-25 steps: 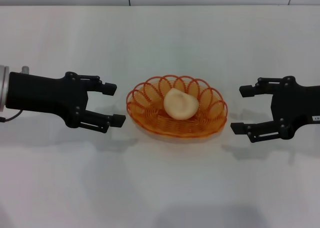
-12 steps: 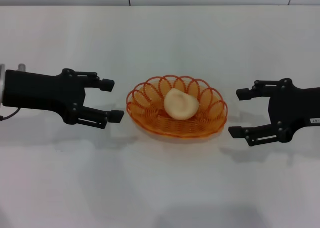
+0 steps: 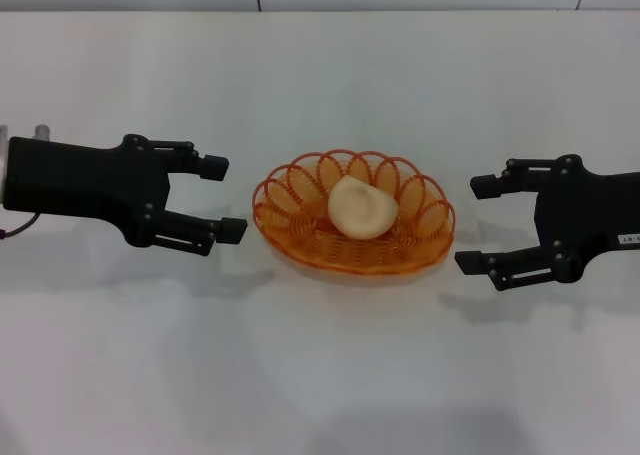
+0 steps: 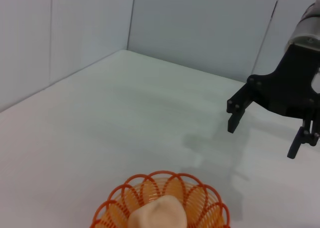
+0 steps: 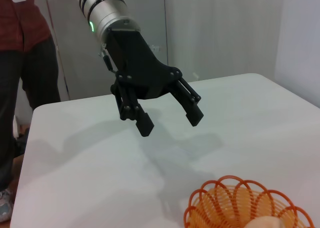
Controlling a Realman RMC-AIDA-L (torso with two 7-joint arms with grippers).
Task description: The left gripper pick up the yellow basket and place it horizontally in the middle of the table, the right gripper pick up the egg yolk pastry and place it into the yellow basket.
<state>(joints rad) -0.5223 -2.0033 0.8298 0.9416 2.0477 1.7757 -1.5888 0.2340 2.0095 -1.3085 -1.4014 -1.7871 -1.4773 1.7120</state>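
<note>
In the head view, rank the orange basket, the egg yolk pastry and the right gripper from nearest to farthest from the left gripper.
From the left gripper, open at the table's left:
1. The orange basket, its near rim just beside the fingertips, not touching.
2. The egg yolk pastry, lying inside the basket at its middle.
3. The right gripper, open, beyond the basket's far end.

The egg yolk pastry (image 4: 157, 213) sits in the orange basket (image 4: 112, 205); the right claw (image 4: 265, 135) gapes beyond.

Bystander: we see a person in a dark red top and dark trousers (image 5: 22, 82) beside the table's far end
Backdrop: we note pale grey wall panels (image 4: 200, 27)
</note>
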